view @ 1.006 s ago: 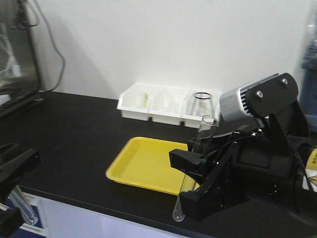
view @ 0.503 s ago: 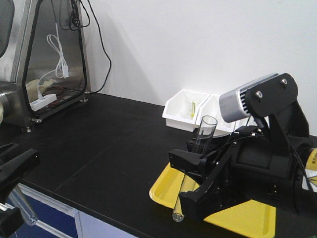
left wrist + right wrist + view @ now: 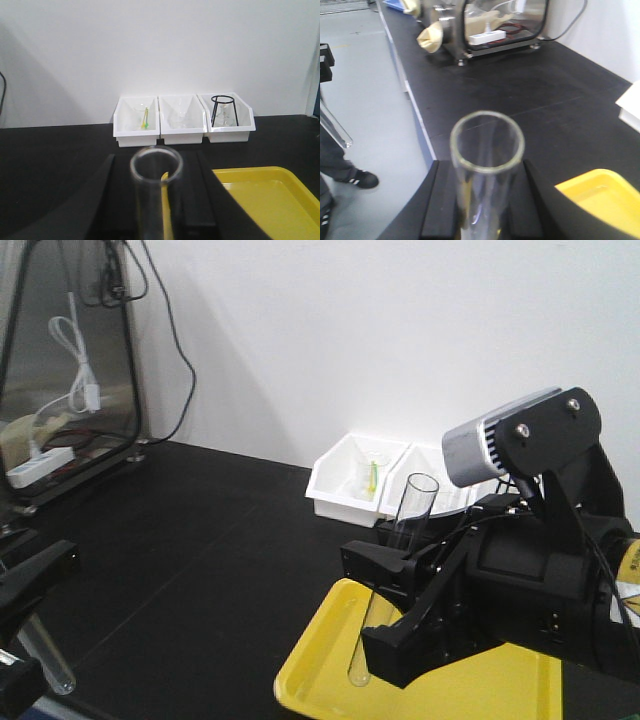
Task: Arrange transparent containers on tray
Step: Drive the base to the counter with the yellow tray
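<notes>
Front view, far left: a steel-framed glass cabinet on the black table, a white power strip and looping cable inside. In the bottom left corner, the left gripper, its black fingers clenched on the left test tube. Tube slanted, round bottom down, out past the table's front edge and well apart from the tray. Close up from the left wrist, the same tube's open rim upright between the two fingers. Further right, against the white wall, a row of white bins: three side by side in the left wrist view, each holding small glassware. At right, large and near the camera, the right gripper, fingers closed tight around the right test tube. Tube tilted, open rim up and to the right, round bottom lower and to the left, overlapping the left end of the yellow tray; cannot tell whether touching the tray or held above it. Above the gripper, a silver camera housing. From the right wrist, that tube's rim wide and blurred between the fingers, a corner of the tray at lower right.
</notes>
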You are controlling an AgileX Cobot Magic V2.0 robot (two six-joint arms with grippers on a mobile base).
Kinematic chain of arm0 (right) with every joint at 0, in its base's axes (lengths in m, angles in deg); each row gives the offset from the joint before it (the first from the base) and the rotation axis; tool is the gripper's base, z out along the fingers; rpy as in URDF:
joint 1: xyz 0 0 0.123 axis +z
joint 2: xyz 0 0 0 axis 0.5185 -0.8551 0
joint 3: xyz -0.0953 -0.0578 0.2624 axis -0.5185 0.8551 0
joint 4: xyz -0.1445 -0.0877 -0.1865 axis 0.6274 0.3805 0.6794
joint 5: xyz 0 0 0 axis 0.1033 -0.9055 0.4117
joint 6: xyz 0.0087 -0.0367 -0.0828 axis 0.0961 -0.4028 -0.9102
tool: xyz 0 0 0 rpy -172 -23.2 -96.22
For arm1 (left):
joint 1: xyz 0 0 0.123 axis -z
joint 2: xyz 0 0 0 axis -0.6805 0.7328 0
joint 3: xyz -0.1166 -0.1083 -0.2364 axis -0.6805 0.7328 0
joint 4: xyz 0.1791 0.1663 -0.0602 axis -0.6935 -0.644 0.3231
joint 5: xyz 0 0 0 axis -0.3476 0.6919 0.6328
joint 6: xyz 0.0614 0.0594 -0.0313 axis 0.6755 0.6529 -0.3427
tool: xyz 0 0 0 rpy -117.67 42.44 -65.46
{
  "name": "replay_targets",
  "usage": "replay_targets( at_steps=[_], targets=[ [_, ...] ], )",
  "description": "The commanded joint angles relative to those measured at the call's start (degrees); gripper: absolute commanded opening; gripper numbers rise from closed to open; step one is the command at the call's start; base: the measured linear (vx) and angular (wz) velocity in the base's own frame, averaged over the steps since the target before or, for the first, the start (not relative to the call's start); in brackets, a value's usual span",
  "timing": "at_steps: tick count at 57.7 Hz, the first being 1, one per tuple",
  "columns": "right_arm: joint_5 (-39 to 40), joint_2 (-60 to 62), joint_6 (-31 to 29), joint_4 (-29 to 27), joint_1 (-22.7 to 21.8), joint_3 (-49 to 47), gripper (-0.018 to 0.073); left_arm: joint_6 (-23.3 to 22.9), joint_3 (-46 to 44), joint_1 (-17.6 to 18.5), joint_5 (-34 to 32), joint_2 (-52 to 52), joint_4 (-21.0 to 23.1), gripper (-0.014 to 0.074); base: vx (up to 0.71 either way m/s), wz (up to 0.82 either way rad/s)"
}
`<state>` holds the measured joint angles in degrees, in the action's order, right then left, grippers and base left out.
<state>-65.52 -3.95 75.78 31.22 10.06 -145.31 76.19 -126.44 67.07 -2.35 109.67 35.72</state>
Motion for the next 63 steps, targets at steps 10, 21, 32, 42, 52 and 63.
replay_targets(
  at_steps=[10, 21, 32, 42, 52, 63],
  targets=[
    [4.78, 1.23, -0.49, 0.07, -0.07, -2.08, -0.0002, -0.49, -2.22, 0.33, -4.79, -0.43, 0.31, 0.003, 0.18, -0.29],
    [4.78, 1.23, -0.49, 0.07, -0.07, -2.08, -0.0002, -0.49, -2.22, 0.33, -4.79, -0.43, 0.31, 0.003, 0.16, -0.37],
    [4.84, 1.23, -0.49, 0.07, -0.07, -2.08, -0.0002, -0.49, -2.22, 0.33, -4.79, -0.43, 0.31, 0.003, 0.14, -0.4],
    [4.93, 1.23, -0.49, 0.07, -0.07, -2.08, -0.0002, -0.49, -2.22, 0.33, -4.79, -0.43, 0.31, 0.003, 0.12, -0.39],
    [4.93, 1.23, -0.49, 0.07, -0.07, -2.08, -0.0002, -0.49, -2.22, 0.33, -4.79, -0.43, 0.31, 0.003, 0.1, -0.37],
    [4.93, 1.23, -0.49, 0.07, -0.07, -2.08, -0.0002, -0.49, -2.22, 0.33, -4.79, -0.43, 0.31, 0.003, 0.07, -0.29]
  ],
)
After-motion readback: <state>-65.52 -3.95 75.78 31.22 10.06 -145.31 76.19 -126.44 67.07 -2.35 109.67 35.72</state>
